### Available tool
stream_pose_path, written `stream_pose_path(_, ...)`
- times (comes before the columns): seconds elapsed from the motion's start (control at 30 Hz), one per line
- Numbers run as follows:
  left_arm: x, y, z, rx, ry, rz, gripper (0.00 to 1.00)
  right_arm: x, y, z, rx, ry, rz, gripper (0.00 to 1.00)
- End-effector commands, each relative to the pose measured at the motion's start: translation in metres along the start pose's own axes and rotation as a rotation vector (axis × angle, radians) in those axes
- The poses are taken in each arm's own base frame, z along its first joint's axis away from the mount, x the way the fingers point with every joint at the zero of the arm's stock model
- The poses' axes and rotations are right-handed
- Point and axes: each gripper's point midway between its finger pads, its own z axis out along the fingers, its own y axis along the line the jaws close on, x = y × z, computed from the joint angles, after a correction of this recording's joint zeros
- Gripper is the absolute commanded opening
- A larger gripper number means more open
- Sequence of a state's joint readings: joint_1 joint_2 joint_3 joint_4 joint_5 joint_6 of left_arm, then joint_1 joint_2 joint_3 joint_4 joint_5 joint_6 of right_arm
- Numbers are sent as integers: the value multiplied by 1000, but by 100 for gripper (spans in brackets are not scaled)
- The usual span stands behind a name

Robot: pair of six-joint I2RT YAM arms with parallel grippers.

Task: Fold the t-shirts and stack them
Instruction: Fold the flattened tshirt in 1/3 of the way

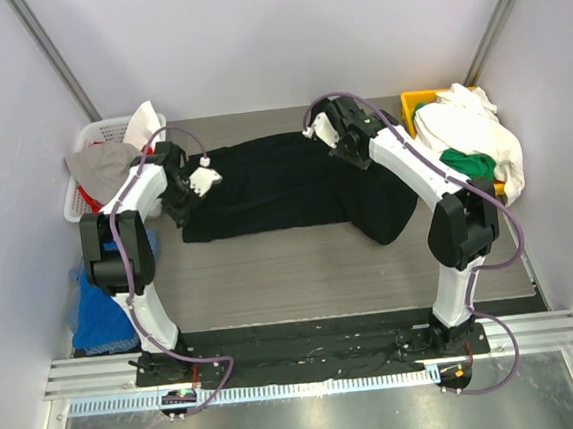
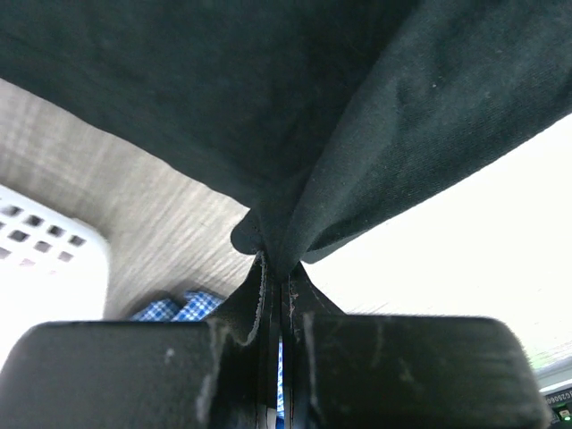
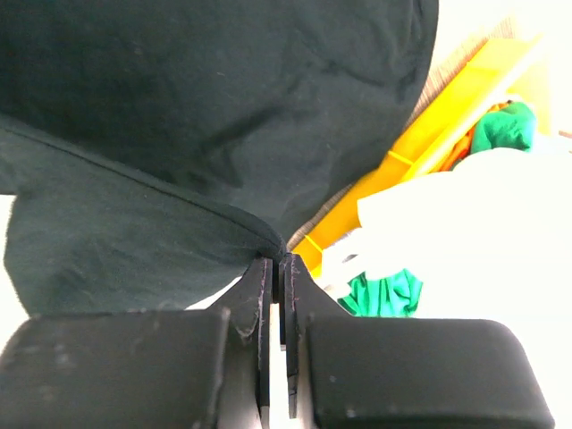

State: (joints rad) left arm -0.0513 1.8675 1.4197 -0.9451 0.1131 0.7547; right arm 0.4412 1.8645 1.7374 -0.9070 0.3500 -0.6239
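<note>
I had the left end effector point(image 2: 273, 271) clamped on the large black fabric t-shirt point(image 1: 283, 180), and the right end effector point(image 3: 277, 264) was pinching it too. It spread over the grey table point(image 1: 302, 273).

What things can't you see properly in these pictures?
- Top view: the right arm covers part of the black t-shirt.
- Left wrist view: the black t-shirt hides most of the table; the right side is glare.
- Right wrist view: the white shirts are washed out, and they cover most of the yellow bin.
</note>
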Motion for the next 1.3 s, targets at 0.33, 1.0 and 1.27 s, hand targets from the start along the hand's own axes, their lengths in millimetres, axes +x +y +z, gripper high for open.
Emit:
stream_pose_path(0.33,-59,45,-35,-126,-79,21,0,-2,-36,-9,146,32,-27,1)
stream_pose_path(1.0,-41,24,-6,-53,24,60,0,-49,-52,28,226,10,-80,1)
stream_pose_path(1.27,-17,-2,-29,-39,36,65,0,-54,-53,27,245,-1,-85,1)
